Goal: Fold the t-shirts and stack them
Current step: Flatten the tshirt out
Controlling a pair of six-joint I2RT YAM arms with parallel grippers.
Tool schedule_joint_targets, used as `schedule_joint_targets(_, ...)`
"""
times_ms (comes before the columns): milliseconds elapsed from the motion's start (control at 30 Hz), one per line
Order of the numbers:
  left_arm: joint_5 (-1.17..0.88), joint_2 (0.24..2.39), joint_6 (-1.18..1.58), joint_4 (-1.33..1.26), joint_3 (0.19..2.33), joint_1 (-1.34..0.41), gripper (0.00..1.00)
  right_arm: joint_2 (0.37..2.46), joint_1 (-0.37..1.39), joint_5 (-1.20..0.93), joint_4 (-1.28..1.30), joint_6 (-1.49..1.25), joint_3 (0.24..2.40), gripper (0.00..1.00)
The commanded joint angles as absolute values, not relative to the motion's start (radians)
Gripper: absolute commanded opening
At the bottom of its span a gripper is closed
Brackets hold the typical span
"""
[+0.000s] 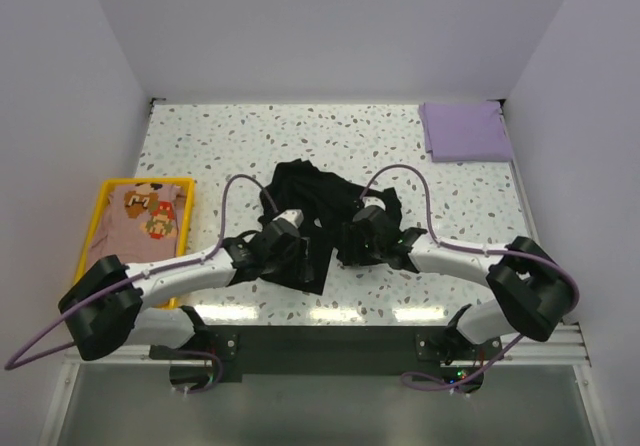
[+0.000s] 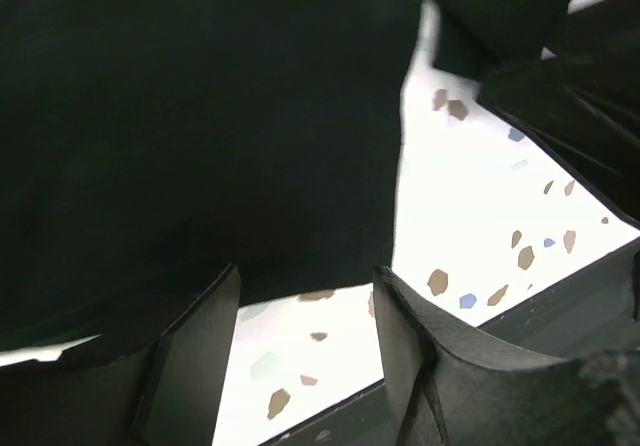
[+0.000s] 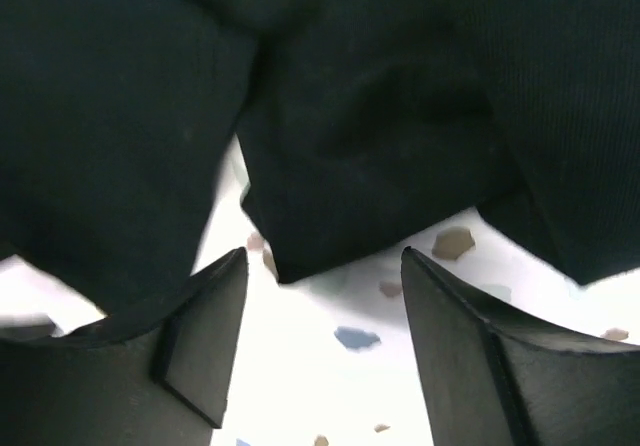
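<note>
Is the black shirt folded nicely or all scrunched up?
Scrunched up: the black shirt lies in a lumpy heap, edges sticking out, unlike the flat purple shirt.

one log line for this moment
black t-shirt: crumpled, centre | left tool: open | right tool: open | lavender t-shirt: folded

Lab test cell: speckled terrazzo table [image 1: 200, 136] boxed in by plain white walls [image 1: 330, 26], two arms bolted to a metal rail [image 1: 330, 351].
</note>
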State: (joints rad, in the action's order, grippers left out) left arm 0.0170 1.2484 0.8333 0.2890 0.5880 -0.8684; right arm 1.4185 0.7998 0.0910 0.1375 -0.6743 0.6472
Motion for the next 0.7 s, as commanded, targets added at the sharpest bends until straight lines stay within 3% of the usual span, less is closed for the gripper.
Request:
schedule_joint_targets(0, 0.077, 1.314, 0.782, 0.209, 0.670, -0.917, 0.62, 1.477, 0.808, 0.190, 0.103, -0.718, 0.704, 0.64)
schedule_joint_targets(100, 0.090, 1.357, 0.762, 0.196, 0.701, -0.942, 0.63, 1.505, 0.807, 0.210, 0.110, -0.718, 0.722, 0.51)
schedule_joint_targets(233, 0.095, 1.416, 0.750, 0.175, 0.707, -0.957, 0.64, 1.484, 0.808, 0.264, 0.184, -0.727, 0.755, 0.22)
schedule_joint_targets(333, 0.089, 1.463, 0.739, 0.152, 0.713, -0.980, 0.64, 1.419, 0.807, 0.345, 0.274, -0.723, 0.776, 0.14)
schedule_joint_targets(467, 0.092, 1.531, 0.739, 0.150, 0.732, -1.026, 0.63, 1.339, 0.799, 0.413, 0.368, -0.704, 0.805, 0.13)
schedule_joint_targets(533, 0.112, 1.572, 0.742, 0.164, 0.745, -1.038, 0.57, 1.318, 0.790, 0.420, 0.399, -0.700, 0.813, 0.13)
schedule_joint_targets(633, 0.156, 1.600, 0.765, 0.221, 0.758, -1.049, 0.29, 1.289, 0.776, 0.431, 0.437, -0.693, 0.818, 0.13)
schedule_joint_targets(667, 0.176, 1.595, 0.784, 0.257, 0.758, -1.049, 0.13, 1.269, 0.770, 0.436, 0.448, -0.689, 0.818, 0.13)
